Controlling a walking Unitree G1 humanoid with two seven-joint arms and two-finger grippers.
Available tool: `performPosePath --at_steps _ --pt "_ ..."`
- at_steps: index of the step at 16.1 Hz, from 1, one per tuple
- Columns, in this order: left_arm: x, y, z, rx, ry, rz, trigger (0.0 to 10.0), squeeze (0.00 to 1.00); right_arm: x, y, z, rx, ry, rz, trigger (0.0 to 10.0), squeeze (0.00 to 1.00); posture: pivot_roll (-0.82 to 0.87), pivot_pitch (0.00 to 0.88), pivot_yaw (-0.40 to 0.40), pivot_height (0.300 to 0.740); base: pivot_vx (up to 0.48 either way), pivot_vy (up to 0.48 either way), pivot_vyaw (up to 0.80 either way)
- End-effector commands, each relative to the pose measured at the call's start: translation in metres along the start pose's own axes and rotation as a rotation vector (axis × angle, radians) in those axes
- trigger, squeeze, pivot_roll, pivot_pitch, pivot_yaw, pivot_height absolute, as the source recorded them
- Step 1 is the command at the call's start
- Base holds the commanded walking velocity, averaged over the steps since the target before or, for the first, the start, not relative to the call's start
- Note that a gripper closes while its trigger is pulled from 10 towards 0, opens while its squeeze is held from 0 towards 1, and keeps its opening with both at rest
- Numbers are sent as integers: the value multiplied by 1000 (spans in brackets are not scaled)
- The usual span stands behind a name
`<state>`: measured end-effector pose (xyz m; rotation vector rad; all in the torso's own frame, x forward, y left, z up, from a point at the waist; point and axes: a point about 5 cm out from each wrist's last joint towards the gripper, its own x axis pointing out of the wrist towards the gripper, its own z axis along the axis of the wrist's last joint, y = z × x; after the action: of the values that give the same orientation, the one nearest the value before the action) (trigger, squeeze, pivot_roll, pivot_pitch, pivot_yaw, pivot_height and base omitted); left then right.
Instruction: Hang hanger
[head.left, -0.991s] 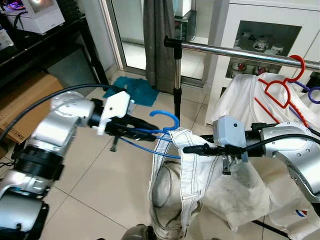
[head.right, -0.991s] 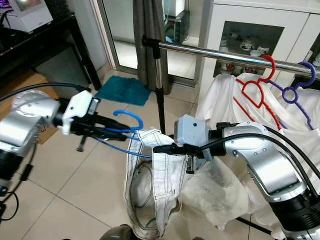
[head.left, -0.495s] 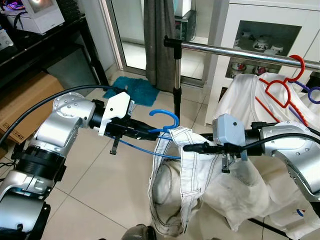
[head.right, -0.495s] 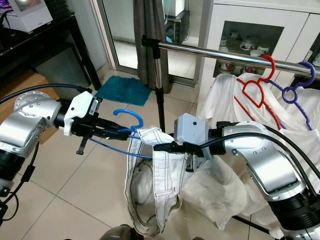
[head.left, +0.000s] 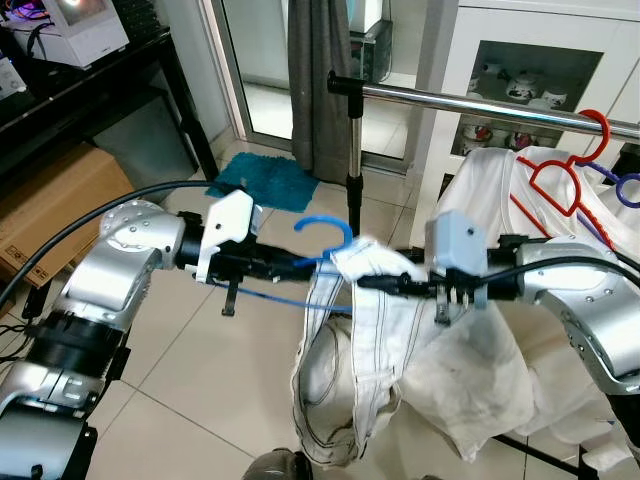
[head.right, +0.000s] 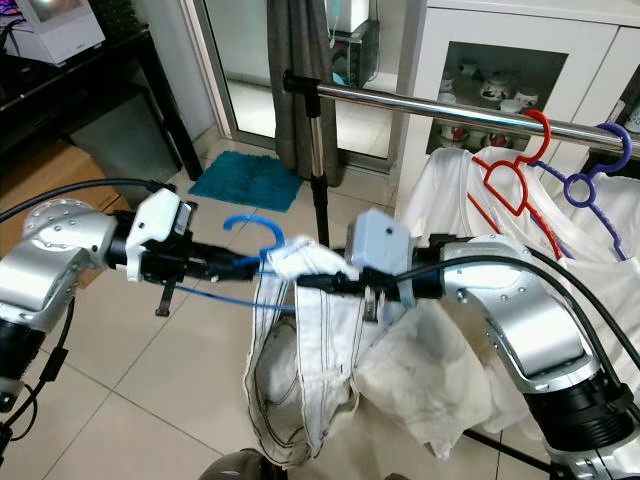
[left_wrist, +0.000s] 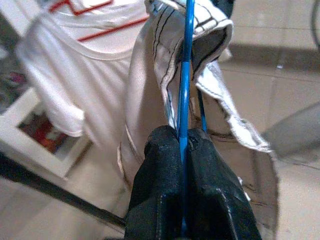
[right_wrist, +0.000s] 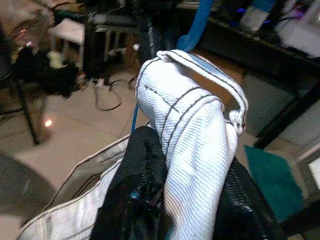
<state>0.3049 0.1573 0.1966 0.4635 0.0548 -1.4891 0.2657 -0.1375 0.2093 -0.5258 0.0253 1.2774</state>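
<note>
Two grippers hold the load in front of the robot, below the metal rail (head.left: 480, 103), so the hanging itself is not yet done. The blue hanger (head.left: 322, 232) already carries one side of the white garment (head.left: 355, 340), with its hook free and well apart from the rail. What remains, I judge, is to get the garment's other side onto the hanger's bare left end, then lift the hook over the rail. The left gripper (left_wrist: 186, 145) reaches toward the middle, fingers pinched narrow on the hanger wire. The right gripper (right_wrist: 190, 165) reaches from the other side, clamped on a fold of the garment.
</note>
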Motion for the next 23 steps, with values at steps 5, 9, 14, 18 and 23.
performPosePath --at_steps 5,9,14,18,23 --pt "-1 1 8 -14 -106 253 0 0 -6 -3 22 14 -154 -197 10000 1000 -45 67 126 740 0 0 0" --pt "3 -5 12 -18 -131 305 0 0 -1 5 20 8 -144 -259 10000 0 -53 71 132 740 0 0 0" --pt "8 -14 15 10 -97 270 0 0 5 8 8 -11 -51 -282 10000 1000 -51 68 134 740 0 0 0" --pt "3 -16 14 17 -61 249 0 0 -4 4 0 -93 47 -247 10000 1000 -57 53 136 740 0 0 0" --pt "3 -14 12 9 -79 309 0 0 -10 -3 8 -50 -42 -301 10000 1000 -59 45 133 740 0 0 0"
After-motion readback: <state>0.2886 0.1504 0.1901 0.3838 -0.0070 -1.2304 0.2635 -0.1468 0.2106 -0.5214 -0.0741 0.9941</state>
